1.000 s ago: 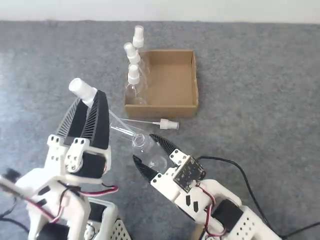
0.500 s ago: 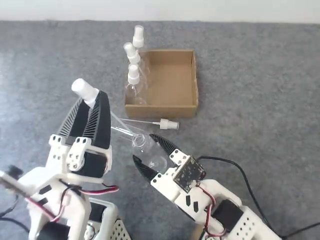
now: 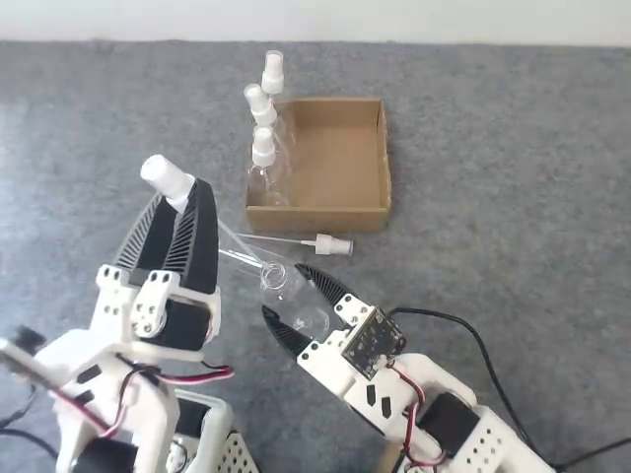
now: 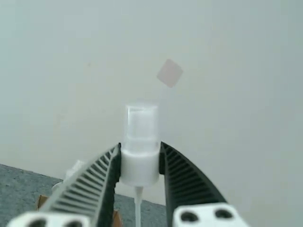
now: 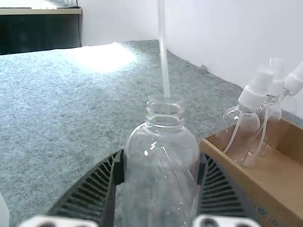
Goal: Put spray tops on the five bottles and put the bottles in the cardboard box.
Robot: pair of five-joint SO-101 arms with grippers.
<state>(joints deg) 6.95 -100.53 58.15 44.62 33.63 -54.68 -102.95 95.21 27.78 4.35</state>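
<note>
Spray top (image 4: 139,156) clamped in raised left jaws, tube (image 5: 162,47) over bottle (image 5: 161,161) gripped by low right jaws.

Clear glossy bottle (image 5: 161,165), matt cardboard box (image 3: 315,215), seemingly carpeted table (image 3: 493,148)

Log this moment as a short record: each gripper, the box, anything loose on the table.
left gripper: shut on a spray top, raised, its tube pointing down to the mouth of the open bottle
right gripper: shut on the open bottle, upright, no top on
box: three capped bottles standing along one wall
loose: spare spray top lying on the table just outside the box, on the arms' side
</note>
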